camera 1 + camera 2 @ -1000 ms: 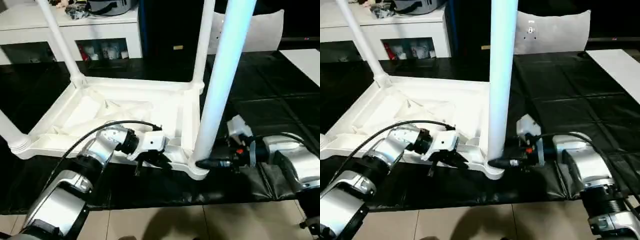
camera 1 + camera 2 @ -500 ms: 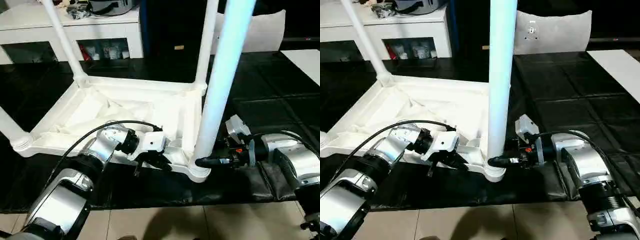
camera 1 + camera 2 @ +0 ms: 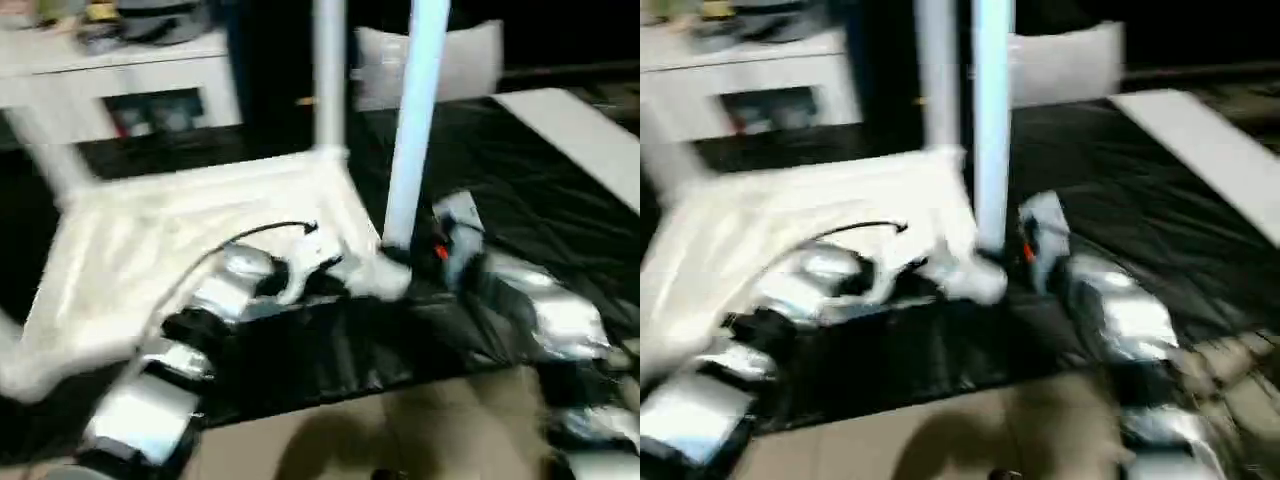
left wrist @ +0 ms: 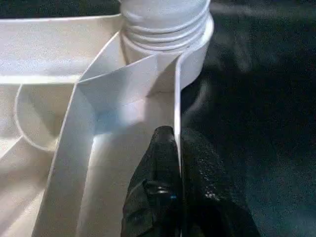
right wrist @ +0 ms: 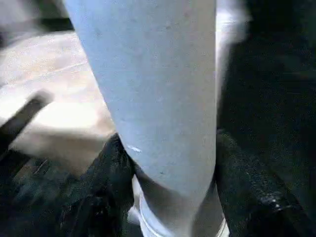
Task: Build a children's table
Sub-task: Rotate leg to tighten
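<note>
On the black-covered work surface [image 3: 560, 200] the table top [image 3: 190, 240] lies underside up and has swung round since a second ago. Our left gripper [image 4: 177, 168] pinches its rim wall; our right gripper [image 5: 168, 197] clasps the near leg [image 3: 410, 130]. We judge we're repositioning the table.

Silver jointed left forearm [image 3: 215, 300] with a thin black cable looping over it, silver right forearm [image 3: 535, 305], black textured fingers [image 4: 160, 192] on both grippers
</note>
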